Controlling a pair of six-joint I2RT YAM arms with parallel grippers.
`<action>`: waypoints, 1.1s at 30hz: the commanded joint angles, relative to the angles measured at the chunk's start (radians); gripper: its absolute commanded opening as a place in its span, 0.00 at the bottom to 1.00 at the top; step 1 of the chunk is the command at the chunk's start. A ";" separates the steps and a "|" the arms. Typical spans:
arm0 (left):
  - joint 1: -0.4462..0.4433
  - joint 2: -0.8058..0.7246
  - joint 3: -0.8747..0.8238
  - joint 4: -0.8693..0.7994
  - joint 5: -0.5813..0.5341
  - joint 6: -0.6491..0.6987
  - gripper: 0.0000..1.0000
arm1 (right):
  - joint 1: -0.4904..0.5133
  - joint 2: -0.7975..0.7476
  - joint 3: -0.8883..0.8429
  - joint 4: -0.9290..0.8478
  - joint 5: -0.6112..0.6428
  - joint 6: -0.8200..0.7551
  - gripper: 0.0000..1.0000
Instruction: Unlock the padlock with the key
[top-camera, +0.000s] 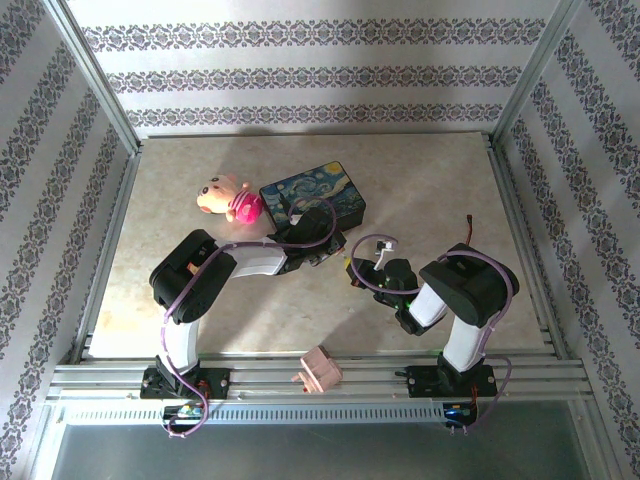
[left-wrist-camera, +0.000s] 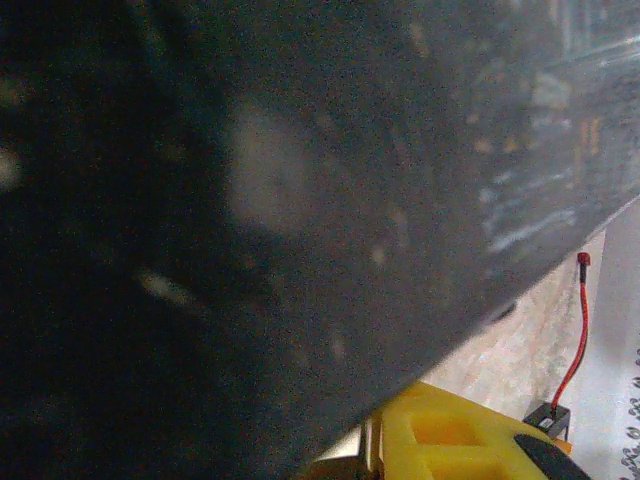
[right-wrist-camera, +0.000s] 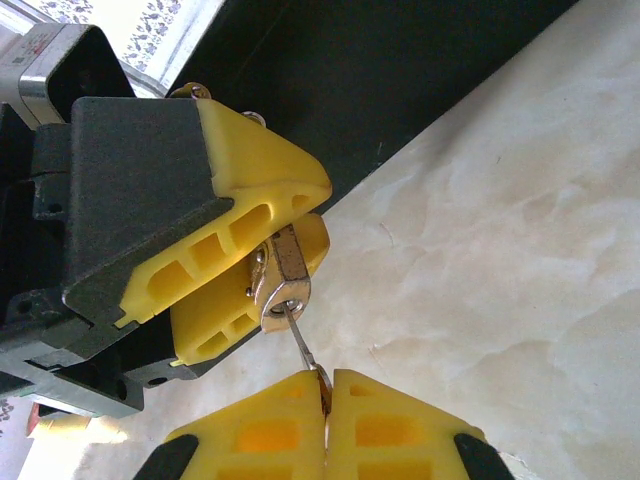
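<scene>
Right tool (right-wrist-camera: 327, 395) tight on key (right-wrist-camera: 301, 341), key tip against padlock (right-wrist-camera: 283, 275), left tool (right-wrist-camera: 305, 215) tight on padlock.

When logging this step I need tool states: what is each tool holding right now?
Left tool: closed on the padlock.
Right tool: closed on the key, whose tip meets the padlock.

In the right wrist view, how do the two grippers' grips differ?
The left gripper clamps the tiny brass-coloured padlock, jaws slightly apart; the right gripper is pinched shut on the slim metal key. The left reaches in from upper left, the right from the bottom edge. Both are yellow-tipped, and the key's tip meets the padlock's end.
</scene>
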 joint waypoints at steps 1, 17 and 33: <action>0.013 0.037 -0.002 0.029 0.069 -0.070 0.25 | 0.015 0.005 0.017 0.048 0.001 0.014 0.00; 0.003 0.052 0.021 0.023 0.079 -0.067 0.25 | 0.025 0.008 0.023 0.048 0.022 0.042 0.00; -0.006 0.045 0.014 0.018 0.082 -0.062 0.25 | 0.054 -0.040 0.007 0.037 0.153 0.116 0.00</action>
